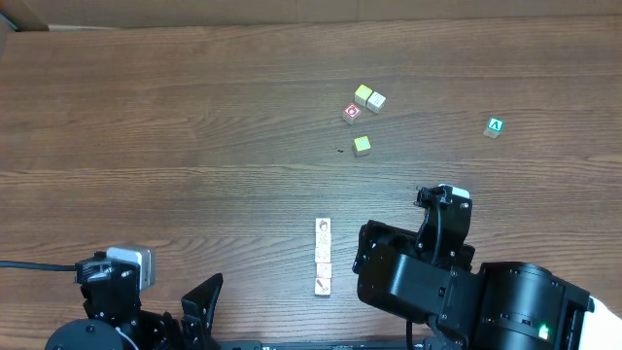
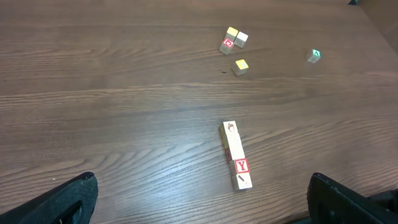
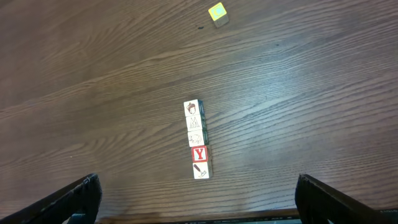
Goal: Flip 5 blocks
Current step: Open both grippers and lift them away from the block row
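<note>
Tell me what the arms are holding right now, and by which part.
Nothing is held. Both sets of jaws stand open and empty; the row of blocks lies free on the table.

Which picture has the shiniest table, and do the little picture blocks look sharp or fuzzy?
Right wrist view: a pale sheen crosses the table at the right; the row of blocks is sharp, its red Y readable. Left wrist view: fainter sheen, Y also readable. Overhead view: even light, prints too small to read.

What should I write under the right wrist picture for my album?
Five tiny picture blocks in a neat row on the wooden table, a yellow cube farther off.
</note>
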